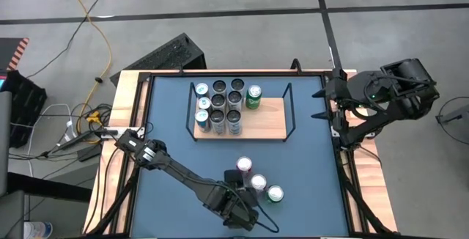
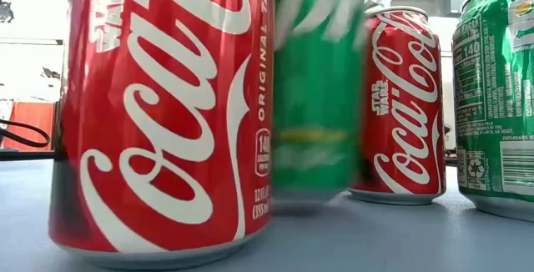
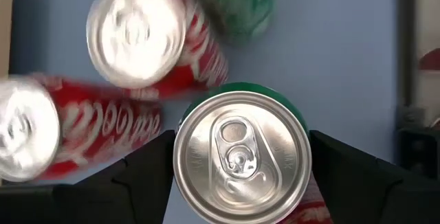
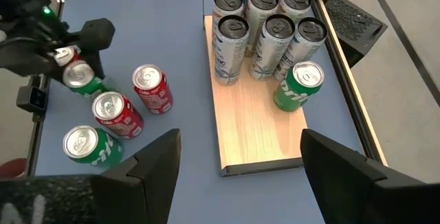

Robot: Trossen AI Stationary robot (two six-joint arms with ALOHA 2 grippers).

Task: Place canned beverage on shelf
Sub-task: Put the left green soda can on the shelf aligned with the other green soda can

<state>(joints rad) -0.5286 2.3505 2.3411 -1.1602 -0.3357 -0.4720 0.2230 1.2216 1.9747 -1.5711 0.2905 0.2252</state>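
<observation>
Holding a green can up over the near edge of the blue table, our left gripper has one dark finger on each side of it, and the wrist view shows the can sitting squarely between them. Both fingers already press its sides and the can is off the table, so we would keep the squeeze and go on lifting straight up. Just beside it stand two red cans and another green can, close enough that any sideways drift would knock them. Farther across the table lies the shelf, its wooden board crowded at one end with a block of dark-topped tall cans and one green can; the other end is bare, and we judge that the safest landing spot. Our right gripper waits with its fingers spread and empty, near the table's right edge.
</observation>
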